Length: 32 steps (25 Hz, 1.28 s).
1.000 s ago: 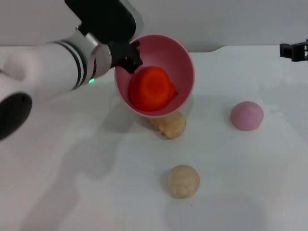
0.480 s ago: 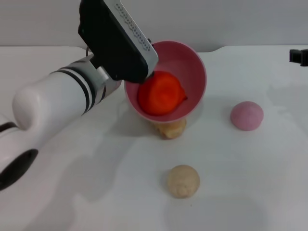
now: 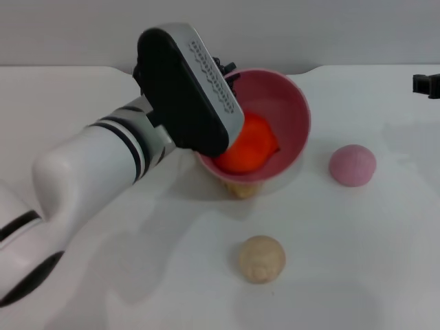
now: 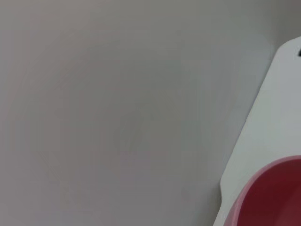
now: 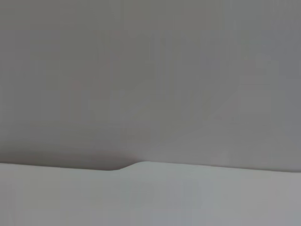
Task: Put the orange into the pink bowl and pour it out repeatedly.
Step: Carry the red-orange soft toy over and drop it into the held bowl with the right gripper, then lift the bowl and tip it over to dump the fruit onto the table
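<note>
The left hand point(image 3: 221, 75), its grip hidden, tilts the pink bowl point(image 3: 292, 117); tipping it slowly should roll the orange point(image 3: 253, 144) out onto the worktop point(image 3: 357, 240).

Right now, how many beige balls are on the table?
2. One beige ball sits in the open near the front of the white table. A second beige ball peeks out from under the tilted pink bowl, mostly hidden. More may be hidden behind the arm.

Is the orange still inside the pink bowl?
Yes, inside. The orange sits low in the tilted pink bowl, which the left gripper holds at its rim.
</note>
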Motion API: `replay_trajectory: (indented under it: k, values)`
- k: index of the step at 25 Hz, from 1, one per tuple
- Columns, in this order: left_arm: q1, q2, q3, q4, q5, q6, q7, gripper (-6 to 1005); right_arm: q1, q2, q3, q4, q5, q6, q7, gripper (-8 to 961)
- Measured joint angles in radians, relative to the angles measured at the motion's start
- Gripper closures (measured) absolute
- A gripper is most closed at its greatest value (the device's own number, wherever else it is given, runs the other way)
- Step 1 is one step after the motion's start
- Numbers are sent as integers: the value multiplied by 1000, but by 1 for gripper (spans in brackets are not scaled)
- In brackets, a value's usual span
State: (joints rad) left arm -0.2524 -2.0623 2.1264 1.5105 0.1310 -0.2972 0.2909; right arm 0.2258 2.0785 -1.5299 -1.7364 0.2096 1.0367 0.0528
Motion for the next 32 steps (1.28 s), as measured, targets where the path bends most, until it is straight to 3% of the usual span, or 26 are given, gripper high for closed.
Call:
replay_trajectory:
  k: [9, 16, 22, 32]
  values:
    - [5, -3, 14, -62, 16, 157, 0, 961, 3, 0, -2, 0, -1, -1, -1, 362]
    - [-12, -3, 29, -136, 17, 356, 65, 961, 9, 0, -3, 7, -1, 0, -2, 362]
    - [-28, -3, 34, -153, 17, 371, 174, 961, 5, -1, 7, 2, -9, -5, -3, 361]
    - [-35, -4, 43, -165, 16, 375, 322, 961, -65, -2, 264, -54, -39, -64, -14, 361]
